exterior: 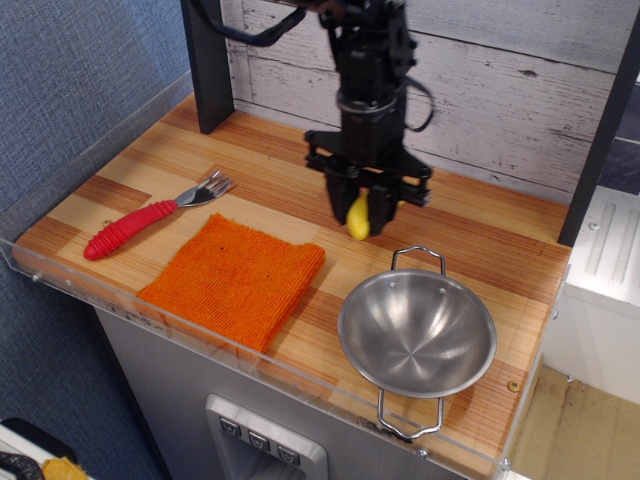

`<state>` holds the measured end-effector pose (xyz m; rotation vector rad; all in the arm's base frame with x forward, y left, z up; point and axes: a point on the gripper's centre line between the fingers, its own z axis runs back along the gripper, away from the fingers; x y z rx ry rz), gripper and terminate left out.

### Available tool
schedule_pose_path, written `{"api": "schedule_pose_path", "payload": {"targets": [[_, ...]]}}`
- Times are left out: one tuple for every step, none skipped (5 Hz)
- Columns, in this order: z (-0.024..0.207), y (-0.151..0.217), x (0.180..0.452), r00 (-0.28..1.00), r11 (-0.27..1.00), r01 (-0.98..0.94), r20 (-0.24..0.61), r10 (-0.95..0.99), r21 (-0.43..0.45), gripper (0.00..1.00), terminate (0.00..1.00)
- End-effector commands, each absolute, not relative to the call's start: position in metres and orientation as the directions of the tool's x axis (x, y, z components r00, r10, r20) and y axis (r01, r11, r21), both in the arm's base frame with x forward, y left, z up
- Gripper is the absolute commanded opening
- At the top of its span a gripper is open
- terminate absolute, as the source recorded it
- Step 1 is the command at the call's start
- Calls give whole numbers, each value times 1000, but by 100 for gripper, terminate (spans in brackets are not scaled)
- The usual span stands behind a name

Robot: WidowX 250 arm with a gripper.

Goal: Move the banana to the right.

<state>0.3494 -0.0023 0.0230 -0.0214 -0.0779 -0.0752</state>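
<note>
Banana held roughly level, long axis running front to back, near end pointing toward the front of the wooden counter. Clamped between the gripper fingers, poking out in front of them, behind and to the left of the steel bowl's far handle.

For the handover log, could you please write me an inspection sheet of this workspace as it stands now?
Surface: wooden counter with a clear plastic front edge.
Job's things: banana held in the tool, roughly level above the counter, behind the bowl.
Clutter: red-handled fork at left; orange cloth lying flat; empty steel bowl at front right.
Grippers: tool shut on the banana.
Cables: black cable looping at the arm's top.
Surroundings: whitewashed plank wall; blue fabric panel at left.
</note>
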Motion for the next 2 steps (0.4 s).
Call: {"api": "schedule_pose_path", "payload": {"targets": [[2,-4,353,992,994,104,73,-103,-14,0,0],[-1,-6,351,992,994,106,66,-105,-9,0,0]]}}
